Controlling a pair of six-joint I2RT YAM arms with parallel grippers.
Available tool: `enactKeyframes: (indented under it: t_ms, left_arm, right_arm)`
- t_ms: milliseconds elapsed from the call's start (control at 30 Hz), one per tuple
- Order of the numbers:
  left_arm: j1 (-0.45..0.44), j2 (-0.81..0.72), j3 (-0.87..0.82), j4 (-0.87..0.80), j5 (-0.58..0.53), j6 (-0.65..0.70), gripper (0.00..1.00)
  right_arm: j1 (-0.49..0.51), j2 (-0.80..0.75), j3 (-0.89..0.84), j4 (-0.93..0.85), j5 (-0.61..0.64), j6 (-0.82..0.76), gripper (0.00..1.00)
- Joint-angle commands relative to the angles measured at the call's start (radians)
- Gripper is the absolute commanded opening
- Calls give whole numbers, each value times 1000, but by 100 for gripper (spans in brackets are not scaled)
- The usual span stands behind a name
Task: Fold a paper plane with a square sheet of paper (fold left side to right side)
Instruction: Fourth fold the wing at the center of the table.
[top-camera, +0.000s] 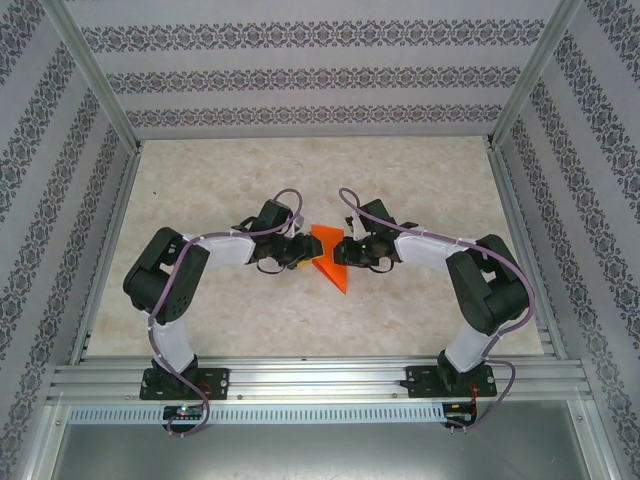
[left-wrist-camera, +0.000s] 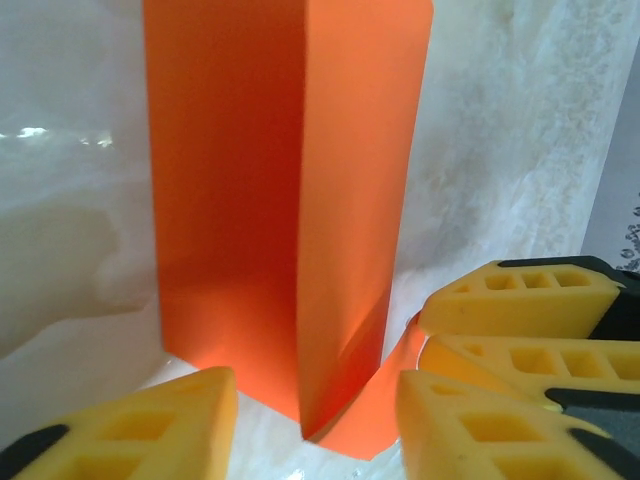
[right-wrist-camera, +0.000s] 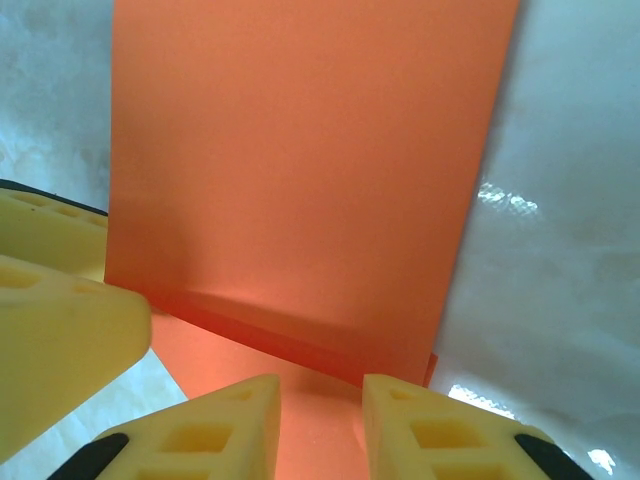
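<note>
one orange sheet (top-camera: 330, 256), two pairs of jaws

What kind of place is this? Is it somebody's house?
Probably a robot test booth, not a house: a left arm and right arm bolted to a metal rail, with patterned wall panels in a metal frame boxing in one small table.

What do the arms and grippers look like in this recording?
The left arm and right arm match: white links, black joints, a purple cable along each. The fingers are yellow wedges with rectangular cut-outs, on black mounts.
</note>
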Motion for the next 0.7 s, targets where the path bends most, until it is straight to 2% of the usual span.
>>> enactKeyframes:
  t_ms: [0,133,267,467,667]
  left_arm:
    - [-17,24,31,42,13,-21,39]
    - [-26,27,38,49,6,-40,27]
    - [-32,14,39,31,-13,-44,20]
    - [-36,16,36,27,-16,-56,18]
    - [-36,9,39,22,-21,-57,18]
  right_arm:
    - [-7,13,17,5,8,-21,28]
    - [-3,-26,1,12,27,-24,31]
    - [24,-115,-20,-31,142,-54,38]
    - [172,-218,-67,-93,366,-75,45]
    - [328,-186,-77,-103,542,-53,45]
